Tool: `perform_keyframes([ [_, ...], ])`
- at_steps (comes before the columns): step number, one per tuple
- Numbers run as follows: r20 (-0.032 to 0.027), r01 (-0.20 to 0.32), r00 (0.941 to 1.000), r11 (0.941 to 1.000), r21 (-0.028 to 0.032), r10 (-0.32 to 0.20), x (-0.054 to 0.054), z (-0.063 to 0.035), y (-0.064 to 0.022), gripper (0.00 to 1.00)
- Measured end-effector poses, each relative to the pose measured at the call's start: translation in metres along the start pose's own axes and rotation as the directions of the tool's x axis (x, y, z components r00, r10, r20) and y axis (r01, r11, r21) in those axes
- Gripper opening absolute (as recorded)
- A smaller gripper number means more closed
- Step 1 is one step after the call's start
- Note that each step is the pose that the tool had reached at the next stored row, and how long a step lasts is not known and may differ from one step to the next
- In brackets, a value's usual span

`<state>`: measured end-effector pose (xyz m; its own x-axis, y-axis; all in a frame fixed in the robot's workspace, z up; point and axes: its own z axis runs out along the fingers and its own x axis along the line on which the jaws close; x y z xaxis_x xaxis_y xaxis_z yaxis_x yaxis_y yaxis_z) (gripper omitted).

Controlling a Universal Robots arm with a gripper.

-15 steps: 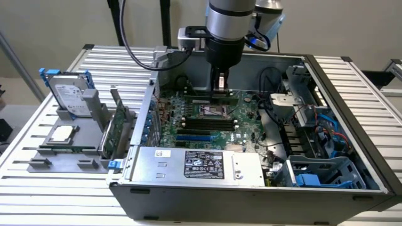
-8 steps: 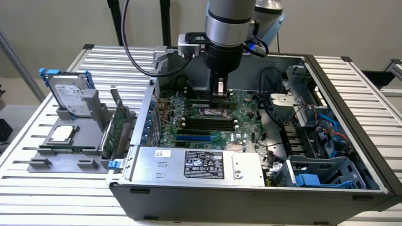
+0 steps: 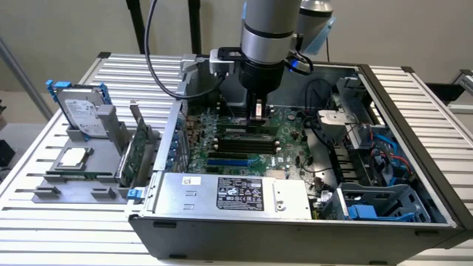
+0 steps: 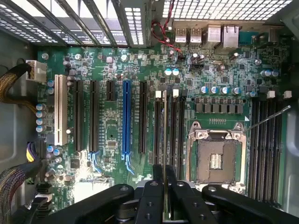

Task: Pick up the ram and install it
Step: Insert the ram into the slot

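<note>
My gripper [image 3: 258, 112] hangs inside the open computer case [image 3: 414, 111], just above the motherboard [image 3: 284, 124]. It is shut on the ram [image 3: 258, 106], which is held upright. In the wrist view the ram [image 4: 165, 130] is seen edge-on as a thin strip running out from between the black fingers [image 4: 156, 196]. The strip lies along a bank of black memory slots [image 4: 174, 126] beside the CPU socket [image 4: 216, 158]. I cannot tell whether the ram's lower edge touches a slot or hovers above it.
A grey holder [image 3: 44, 194] at the exterior view's left carries a hard drive in a blue frame [image 3: 80, 113], a tall green expansion card [image 3: 137, 149] and a CPU [image 3: 72, 158]. The power supply [image 3: 229, 193] fills the case's near side; cables [image 3: 384, 149] and a grey drive cage [image 3: 377, 205] crowd the right.
</note>
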<state>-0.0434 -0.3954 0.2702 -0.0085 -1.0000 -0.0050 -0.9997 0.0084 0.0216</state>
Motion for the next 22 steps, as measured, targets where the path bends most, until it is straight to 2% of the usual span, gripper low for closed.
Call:
perform_keyframes([
  [3,-0.0047,0.000,1.0000,1.0000,0.0000,0.000,0.001,0.0043,-0.0001,0.00],
  [11,-0.0230,0.000,0.9997,1.0000,0.0016,0.000,0.001,0.0152,-0.0019,0.00],
  [22,-0.0318,-0.008,0.9995,1.0000,0.0053,0.008,0.000,0.0314,-0.0046,0.00],
])
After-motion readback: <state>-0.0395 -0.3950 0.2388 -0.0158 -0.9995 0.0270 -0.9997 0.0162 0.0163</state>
